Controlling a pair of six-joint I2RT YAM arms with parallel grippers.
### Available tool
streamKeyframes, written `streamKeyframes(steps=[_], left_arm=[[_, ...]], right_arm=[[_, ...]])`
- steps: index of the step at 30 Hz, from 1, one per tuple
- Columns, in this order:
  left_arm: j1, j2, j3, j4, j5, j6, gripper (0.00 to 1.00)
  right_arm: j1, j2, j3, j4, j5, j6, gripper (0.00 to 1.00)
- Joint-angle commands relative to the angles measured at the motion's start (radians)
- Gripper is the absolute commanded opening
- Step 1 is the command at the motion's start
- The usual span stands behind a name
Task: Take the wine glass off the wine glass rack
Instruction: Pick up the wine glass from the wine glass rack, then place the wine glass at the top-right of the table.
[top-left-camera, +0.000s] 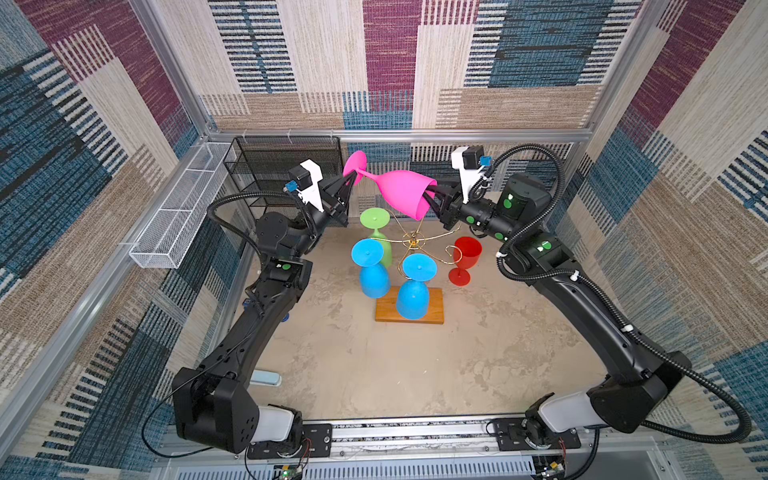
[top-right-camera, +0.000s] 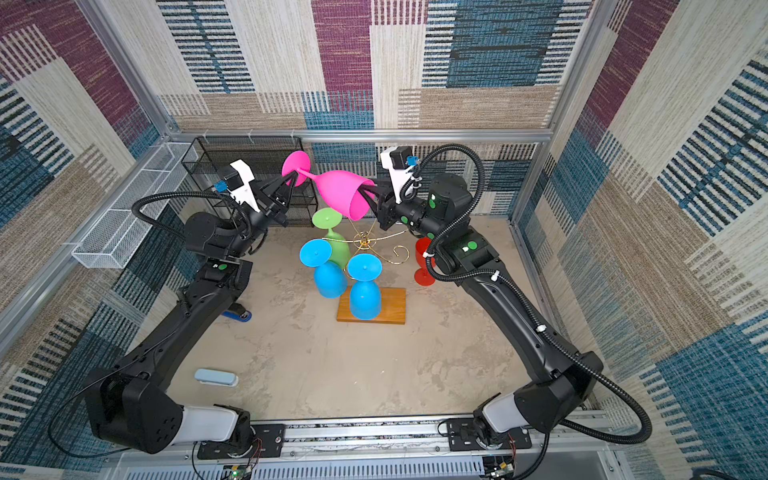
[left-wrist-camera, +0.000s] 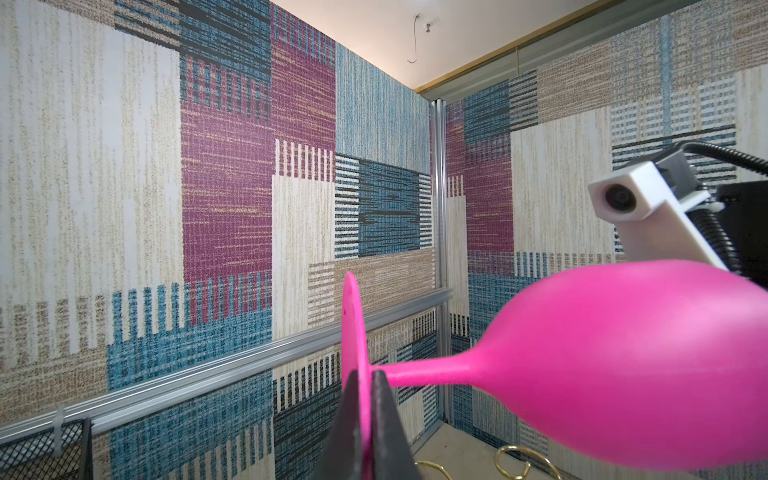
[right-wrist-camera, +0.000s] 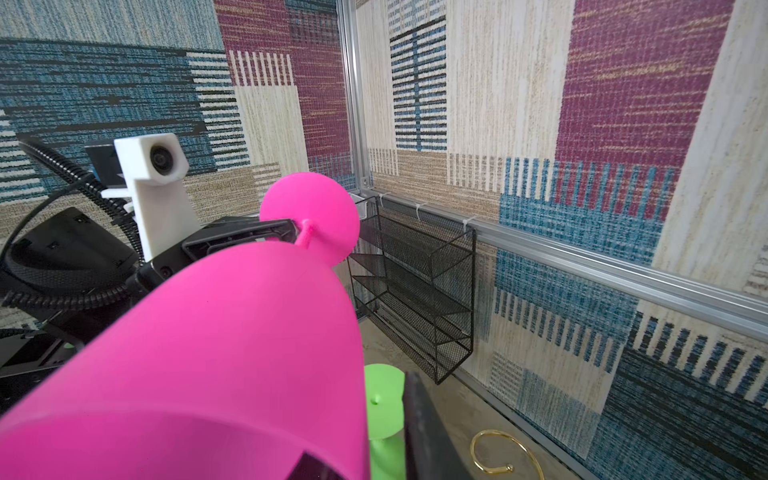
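**A:** What is shown in both top views?

**B:** The pink wine glass (top-left-camera: 405, 193) (top-right-camera: 340, 189) is seen on its side in the air, in the upper middle of the frame. It is held above the wine glass rack (top-left-camera: 413, 241) (top-right-camera: 365, 240) and apart from its gold arms. Its foot is clamped by the left gripper (top-left-camera: 352, 176) (top-right-camera: 291, 179). Its bowl rim is met by the right gripper (top-left-camera: 430, 195) (top-right-camera: 371, 192).

**A:** Can the lifting-off be judged done?

**B:** For this glass it can. A green glass (top-left-camera: 375, 218) and two blue glasses (top-left-camera: 415, 291) are seen hanging foot-up on the rack. A red glass (top-left-camera: 467, 253) is stood upright on the surface (top-left-camera: 374, 365), just right of the rack.

**A:** And the left wrist view?

**B:** Low in the middle of the frame, the fingers (left-wrist-camera: 386, 419) are seen pressed together on the thin foot disc. The stem and bowl (left-wrist-camera: 602, 365) are stretched away to the right. A gold scroll of the rack (left-wrist-camera: 513, 461) is glimpsed at the bottom right, untouched by the glass.

**A:** And the right wrist view?

**B:** The lower left is filled by the bowl (right-wrist-camera: 228, 353). One of the fingers is glimpsed inside its mouth at the bottom edge, and the other (right-wrist-camera: 419, 424) is placed outside the wall. A slit is shown between that outer finger and the wall. Whether the wall is pinched cannot be told.

**A:** What is left?

**B:** A handover between the arms is judged to be in hand. The glass is not yet set down on the surface.
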Motion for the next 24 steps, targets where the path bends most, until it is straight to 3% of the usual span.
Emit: streamKeyframes(steps=[1, 5, 7, 11, 14, 18, 24], left_arm=[[-0.001, 0.003, 0.009, 0.017, 0.018, -0.031, 0.0], [0.0, 0.01, 0.005, 0.022, 0.002, -0.037, 0.01], [0.002, 0.006, -0.002, 0.022, -0.009, -0.039, 0.1], [0.002, -0.004, -0.015, 0.016, -0.027, -0.029, 0.41], [0.002, -0.013, -0.018, 0.006, -0.041, -0.022, 0.53], [0.005, -0.043, -0.032, -0.027, -0.082, 0.007, 0.59], [0.025, -0.15, -0.068, -0.241, -0.183, 0.105, 0.61]], right_arm=[[0.0, 0.006, 0.013, 0.003, -0.023, 0.014, 0.16], [0.0, 0.007, 0.026, -0.016, 0.005, 0.028, 0.03], [0.0, 0.004, 0.03, -0.023, 0.031, 0.03, 0.0], [0.001, 0.005, 0.047, -0.041, 0.077, 0.032, 0.0], [-0.002, 0.006, 0.064, -0.054, 0.117, 0.034, 0.0], [-0.033, 0.006, 0.105, -0.109, 0.183, 0.04, 0.0], [-0.146, 0.013, 0.198, -0.342, 0.298, 0.033, 0.0]])
